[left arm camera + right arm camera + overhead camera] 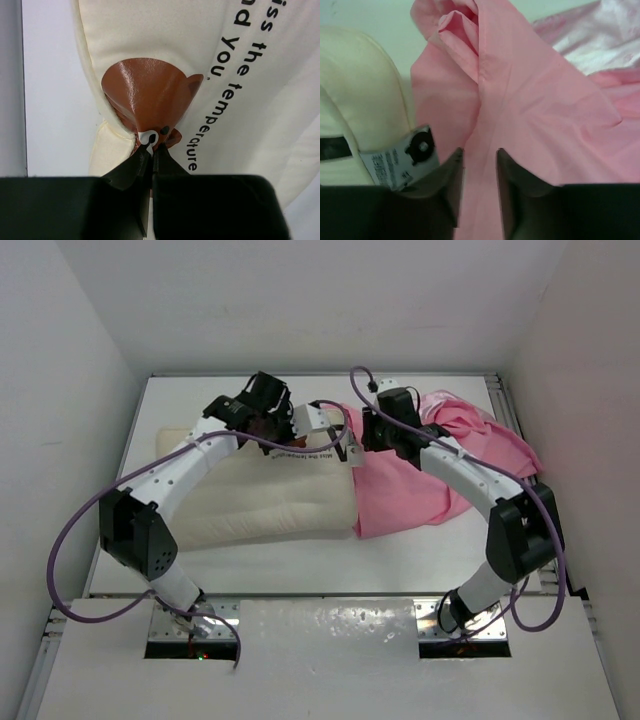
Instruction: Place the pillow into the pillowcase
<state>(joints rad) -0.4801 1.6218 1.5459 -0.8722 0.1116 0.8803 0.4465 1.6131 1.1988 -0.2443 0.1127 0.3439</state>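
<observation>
The cream pillow (pixel 260 495) lies on the left half of the table, its black print and brown bear mark (pixel 147 95) at the far edge. My left gripper (pixel 272 430) is shut on a pinch of the pillow (pixel 165 35) at the bear mark, as the left wrist view (pixel 151 147) shows. The pink pillowcase (pixel 430 470) lies crumpled to the right, touching the pillow's right end. My right gripper (pixel 369 439) sits at the pillowcase's left edge; its jaws (pixel 479 152) stand a little apart astride a fold of the pink fabric (pixel 530 100).
A white care label (pixel 400 160) hangs off the pillow's end (pixel 360 90) beside my right gripper's left finger. White walls enclose the white table (pixel 300 560) on three sides. Purple cables loop off both arms.
</observation>
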